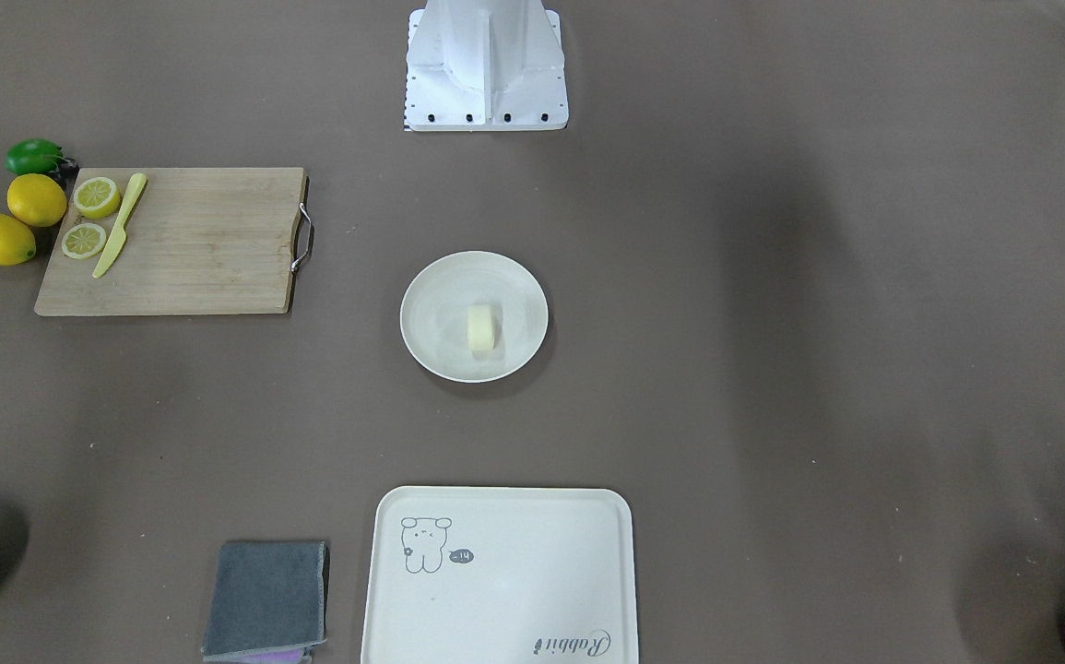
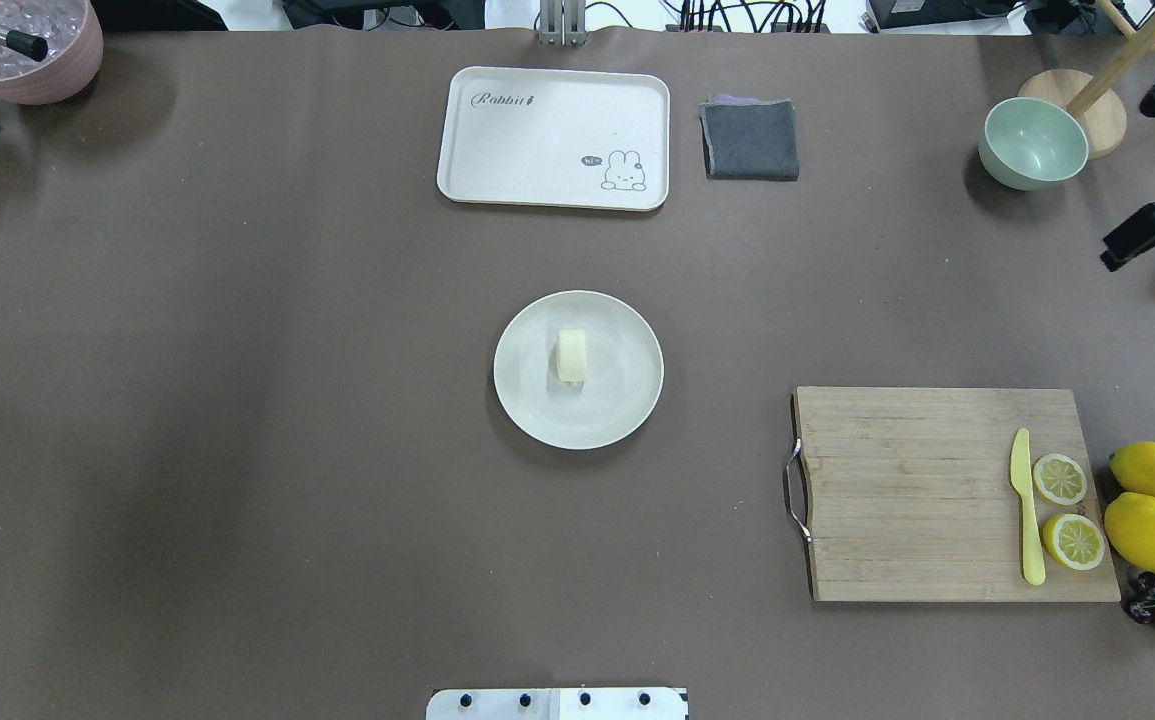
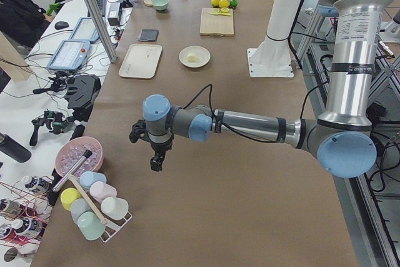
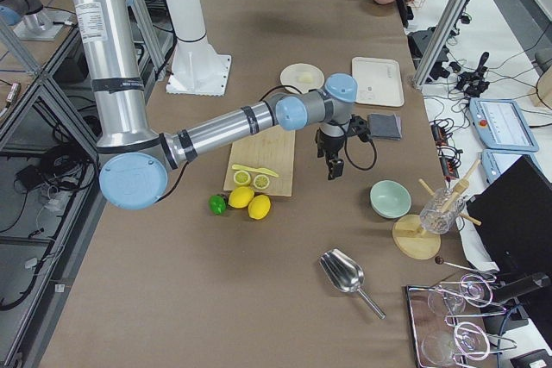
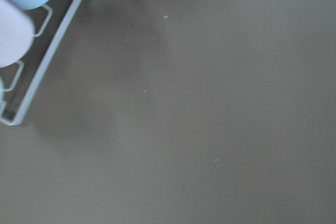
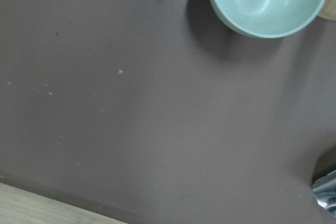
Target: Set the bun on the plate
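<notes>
**Overhead exterior says it all: bun's on the plate**

Overhead exterior view, biggest stuff first: the brown table (image 2: 237, 400) is wide open through the middle. That's because the left arm (image 3: 250, 126) and right arm (image 4: 224, 131) hang out over opposite ends of it, well apart from the food.

The left gripper (image 3: 154, 162) and right gripper (image 4: 332, 168) both point down at bare tabletop with nothing in them. They only show properly from the side cameras, so I honestly can't tell if the fingers are spread or pressed together.

The cutting board (image 2: 917, 480) with the lemon bits sits off on the robot's right and the tray (image 2: 497, 140) is at the far edge, both uninvolved.

The plate (image 2: 537, 410) is dead centre, and the bun (image 2: 572, 356) rests on it near the middle, inside the rim. My read is that the job's done.
</notes>
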You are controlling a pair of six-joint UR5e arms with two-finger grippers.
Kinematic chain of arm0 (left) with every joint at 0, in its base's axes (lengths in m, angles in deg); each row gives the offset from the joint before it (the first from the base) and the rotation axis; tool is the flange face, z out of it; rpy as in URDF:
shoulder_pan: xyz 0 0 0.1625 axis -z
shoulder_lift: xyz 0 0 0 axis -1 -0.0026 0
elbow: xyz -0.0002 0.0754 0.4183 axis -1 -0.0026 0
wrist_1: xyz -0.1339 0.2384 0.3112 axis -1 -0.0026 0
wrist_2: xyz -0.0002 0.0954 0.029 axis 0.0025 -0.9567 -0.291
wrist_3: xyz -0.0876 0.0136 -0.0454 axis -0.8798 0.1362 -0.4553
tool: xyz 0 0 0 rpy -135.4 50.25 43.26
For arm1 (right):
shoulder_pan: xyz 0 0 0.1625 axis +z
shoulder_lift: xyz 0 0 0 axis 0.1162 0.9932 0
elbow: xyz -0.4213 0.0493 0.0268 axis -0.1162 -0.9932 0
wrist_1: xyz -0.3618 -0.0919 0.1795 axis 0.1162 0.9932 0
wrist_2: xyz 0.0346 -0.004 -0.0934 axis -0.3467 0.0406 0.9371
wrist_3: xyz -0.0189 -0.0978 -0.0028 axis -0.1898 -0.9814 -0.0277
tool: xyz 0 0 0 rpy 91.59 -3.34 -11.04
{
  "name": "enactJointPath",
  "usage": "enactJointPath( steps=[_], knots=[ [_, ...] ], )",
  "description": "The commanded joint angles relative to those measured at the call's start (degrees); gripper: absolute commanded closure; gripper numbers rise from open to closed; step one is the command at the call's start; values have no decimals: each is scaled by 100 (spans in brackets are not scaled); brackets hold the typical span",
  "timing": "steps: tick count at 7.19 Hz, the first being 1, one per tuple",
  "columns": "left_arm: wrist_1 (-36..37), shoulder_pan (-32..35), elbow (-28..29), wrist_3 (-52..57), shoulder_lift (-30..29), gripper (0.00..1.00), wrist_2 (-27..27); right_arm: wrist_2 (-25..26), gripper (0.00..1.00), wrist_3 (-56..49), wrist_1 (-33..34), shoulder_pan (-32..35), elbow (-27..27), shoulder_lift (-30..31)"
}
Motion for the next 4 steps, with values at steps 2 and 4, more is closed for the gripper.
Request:
enactJointPath(
  steps=[2,4],
  knots=[
    [18,124,-54,213,382,2,13,-356,0,-1620,-44,1075,-503,581],
    [18,150,-10,118,382,2,4,-714,0,-1612,-36,1121,-581,697]
  ],
)
